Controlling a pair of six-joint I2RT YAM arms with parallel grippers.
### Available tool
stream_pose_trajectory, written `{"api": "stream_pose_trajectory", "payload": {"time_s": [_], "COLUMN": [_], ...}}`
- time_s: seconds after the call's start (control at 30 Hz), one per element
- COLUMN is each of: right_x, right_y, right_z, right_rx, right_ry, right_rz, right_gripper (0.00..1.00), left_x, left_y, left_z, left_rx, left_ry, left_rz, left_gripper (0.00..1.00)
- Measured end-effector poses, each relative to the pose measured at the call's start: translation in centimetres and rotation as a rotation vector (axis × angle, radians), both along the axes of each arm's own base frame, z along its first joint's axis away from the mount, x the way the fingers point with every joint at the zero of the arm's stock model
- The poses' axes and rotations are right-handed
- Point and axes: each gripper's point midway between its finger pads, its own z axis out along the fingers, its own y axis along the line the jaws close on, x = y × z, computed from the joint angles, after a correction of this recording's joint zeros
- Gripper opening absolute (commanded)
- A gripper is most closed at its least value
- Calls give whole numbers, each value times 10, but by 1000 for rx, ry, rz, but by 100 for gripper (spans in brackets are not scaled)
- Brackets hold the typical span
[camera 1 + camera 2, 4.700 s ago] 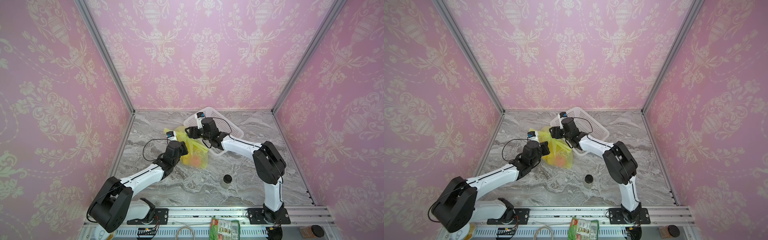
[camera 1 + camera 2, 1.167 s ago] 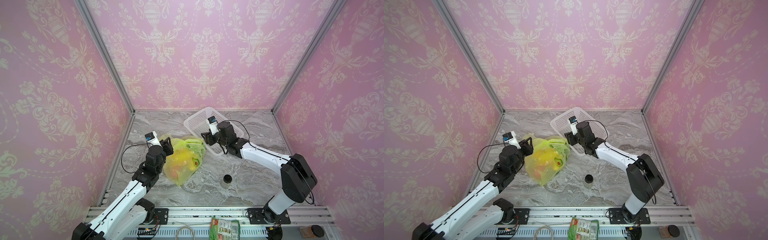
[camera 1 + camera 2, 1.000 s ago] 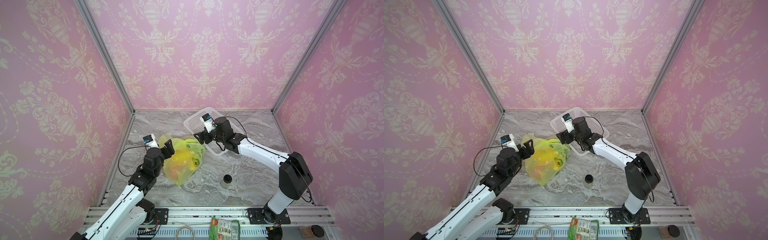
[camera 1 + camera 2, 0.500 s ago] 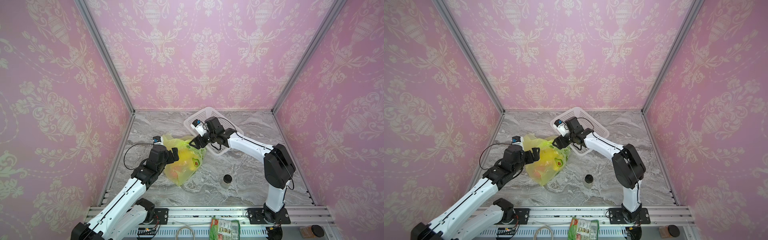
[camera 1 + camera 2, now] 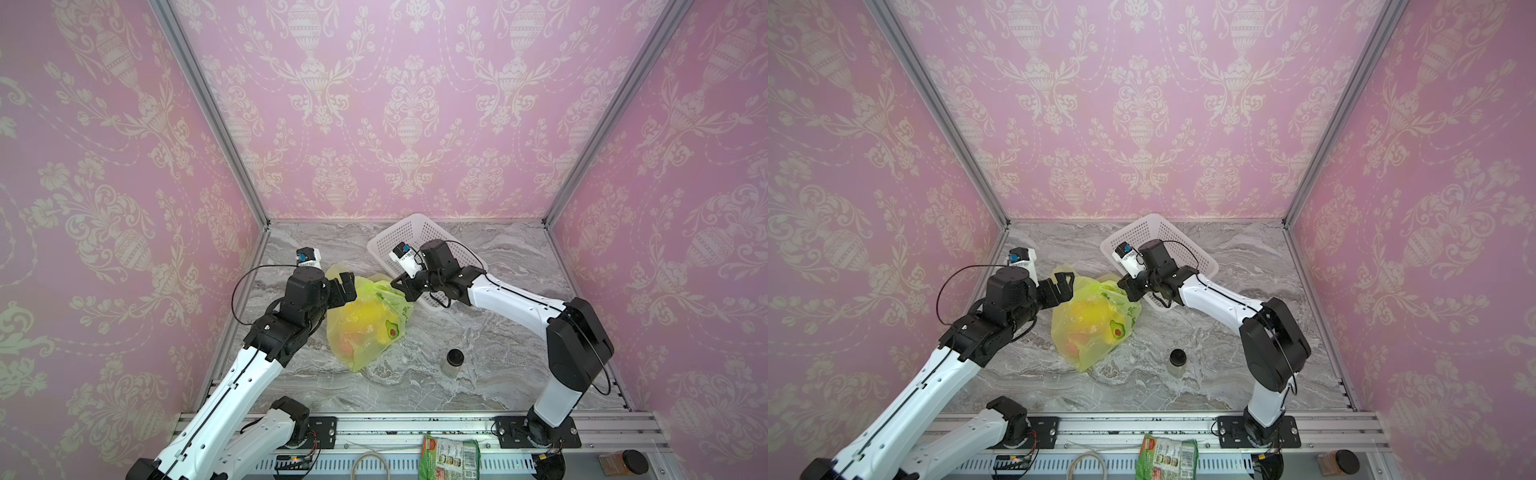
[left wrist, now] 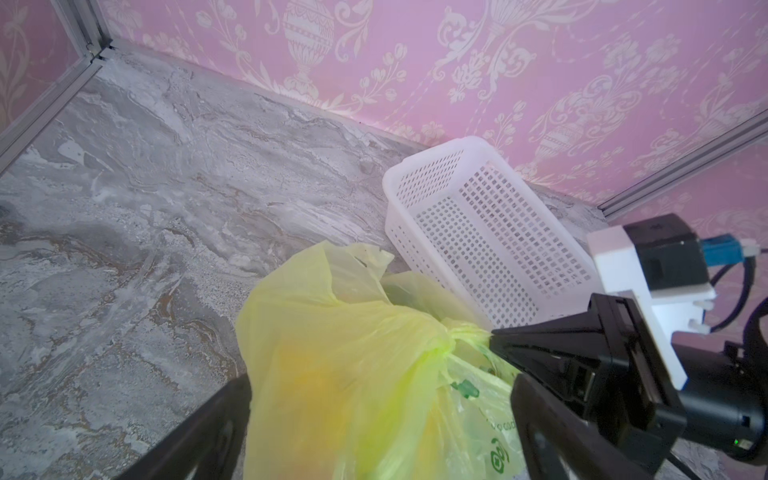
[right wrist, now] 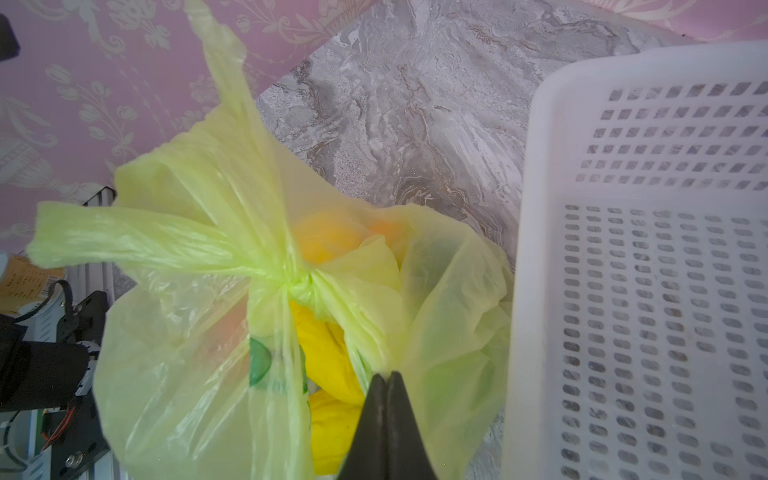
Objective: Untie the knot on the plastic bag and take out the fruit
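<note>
My right jaws are pinched shut on a fold of the plastic bag (image 7: 187, 353) near its tied knot (image 7: 297, 282), and my left jaws stand wide open astride the bag's top, which lies on the table (image 5: 498, 374) just beside the white basket (image 5: 399, 235), fruit (image 7: 328, 353) inside.

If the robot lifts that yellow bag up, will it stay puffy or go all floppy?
Probably floppy: the plastic bag is thin, crinkled film sagging around the fruit. It would likely hang from wherever it's pinched. The knot looks tied, so fruit probably stays inside.
</note>
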Motion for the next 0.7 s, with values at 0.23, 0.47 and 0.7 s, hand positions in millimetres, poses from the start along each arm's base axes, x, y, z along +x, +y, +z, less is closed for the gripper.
{"api": "stream_pose_trajectory", "payload": {"time_s": [0.23, 0.47, 0.7], "right_x": [-23, -32, -37], "right_y": [-3, 3, 14], "right_z": [25, 20, 21], "right_rx": [65, 46, 11], "right_ry": [-68, -77, -98], "right_rz": [53, 88, 97], "right_gripper": [0, 0, 0], "left_x": [25, 40, 41], "left_y": [-22, -42, -50], "left_z": [-25, -61, -73], "left_rx": [25, 69, 83], "left_ry": [91, 205, 234], "left_rz": [-61, -142, -196], "left_gripper": [99, 97, 8]}}
